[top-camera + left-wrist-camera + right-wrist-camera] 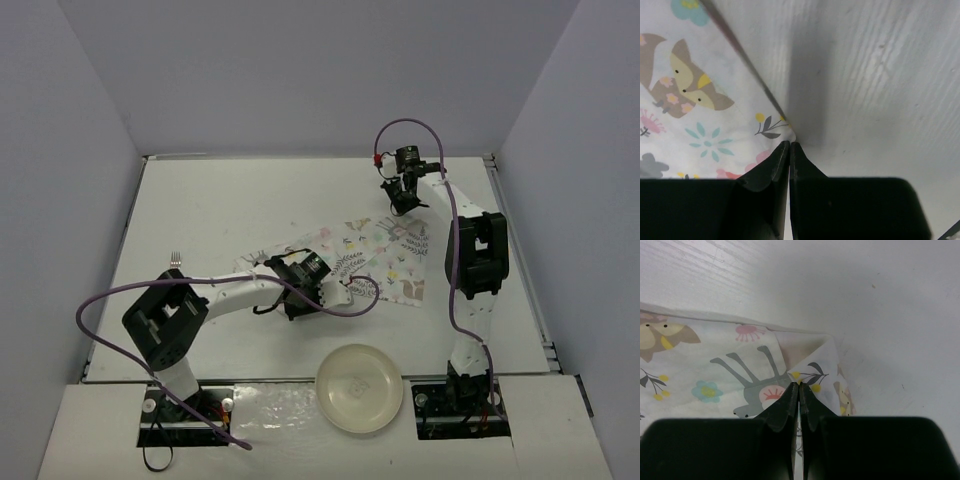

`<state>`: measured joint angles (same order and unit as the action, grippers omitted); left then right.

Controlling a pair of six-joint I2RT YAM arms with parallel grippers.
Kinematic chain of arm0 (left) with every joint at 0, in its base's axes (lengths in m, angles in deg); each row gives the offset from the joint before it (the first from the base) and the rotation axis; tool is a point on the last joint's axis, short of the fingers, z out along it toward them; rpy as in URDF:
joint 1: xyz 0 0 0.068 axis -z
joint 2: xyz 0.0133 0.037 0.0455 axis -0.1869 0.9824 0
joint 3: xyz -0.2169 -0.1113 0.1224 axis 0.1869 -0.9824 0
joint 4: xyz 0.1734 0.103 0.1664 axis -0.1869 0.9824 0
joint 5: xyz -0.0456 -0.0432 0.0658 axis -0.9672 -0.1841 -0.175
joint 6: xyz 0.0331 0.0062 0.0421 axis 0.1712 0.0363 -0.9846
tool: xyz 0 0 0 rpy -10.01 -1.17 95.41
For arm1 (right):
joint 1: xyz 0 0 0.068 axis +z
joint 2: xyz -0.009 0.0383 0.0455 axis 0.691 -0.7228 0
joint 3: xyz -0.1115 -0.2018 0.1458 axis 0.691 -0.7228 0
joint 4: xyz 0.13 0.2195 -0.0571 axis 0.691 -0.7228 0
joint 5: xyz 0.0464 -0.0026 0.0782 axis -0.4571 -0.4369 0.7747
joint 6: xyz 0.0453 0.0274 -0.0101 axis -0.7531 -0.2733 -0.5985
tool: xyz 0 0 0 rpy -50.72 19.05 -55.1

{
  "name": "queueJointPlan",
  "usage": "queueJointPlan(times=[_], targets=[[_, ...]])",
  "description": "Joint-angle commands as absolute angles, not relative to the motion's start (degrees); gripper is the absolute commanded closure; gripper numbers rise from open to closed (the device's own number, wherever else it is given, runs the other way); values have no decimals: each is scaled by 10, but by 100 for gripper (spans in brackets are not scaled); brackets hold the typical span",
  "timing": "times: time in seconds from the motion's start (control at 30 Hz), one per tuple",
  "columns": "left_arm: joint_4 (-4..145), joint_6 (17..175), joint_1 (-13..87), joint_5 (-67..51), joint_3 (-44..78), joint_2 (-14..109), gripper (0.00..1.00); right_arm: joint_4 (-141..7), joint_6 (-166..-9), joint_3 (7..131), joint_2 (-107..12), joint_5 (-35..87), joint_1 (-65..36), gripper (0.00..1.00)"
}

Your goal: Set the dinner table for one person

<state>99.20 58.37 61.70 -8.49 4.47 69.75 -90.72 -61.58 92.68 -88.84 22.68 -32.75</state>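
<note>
Early stage | placemat point(390, 265) lies crumpled mid dinner table point(230, 200) | left gripper point(790, 146) and right gripper point(799, 387) each pinched closed on a placemat corner | plate point(335, 400) nearside of placemat, fork point(176, 257) to its left: both unplaced.

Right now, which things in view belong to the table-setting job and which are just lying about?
Job: dinner table; printed placemat, pinched by the left gripper and right gripper, both shut; cream plate at the near edge; fork, partly under the left arm.
Not the job: no loose items seen; only rig purple cables and wall panels.
</note>
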Motion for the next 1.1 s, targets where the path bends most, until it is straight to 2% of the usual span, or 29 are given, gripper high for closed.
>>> queueJointPlan(times=[0.0, 0.1, 0.23, 0.73, 0.93, 1.07], targets=[[1068, 548, 530, -64, 128, 624, 100, -899, -606, 935, -824, 214, -327, 100], [1109, 536, 460, -85, 189, 601, 100, -900, -603, 940, -805, 213, -332, 100], [1121, 528, 425, -83, 238, 593, 100, -901, -602, 934, -776, 213, -333, 100], [1134, 534, 367, -56, 325, 580, 100, -917, -549, 874, -656, 204, -335, 100], [1184, 545, 350, -72, 393, 511, 100, -937, -521, 882, -535, 240, -335, 100], [1236, 552, 340, -82, 420, 457, 100, -937, -512, 831, -435, 300, -334, 100]])
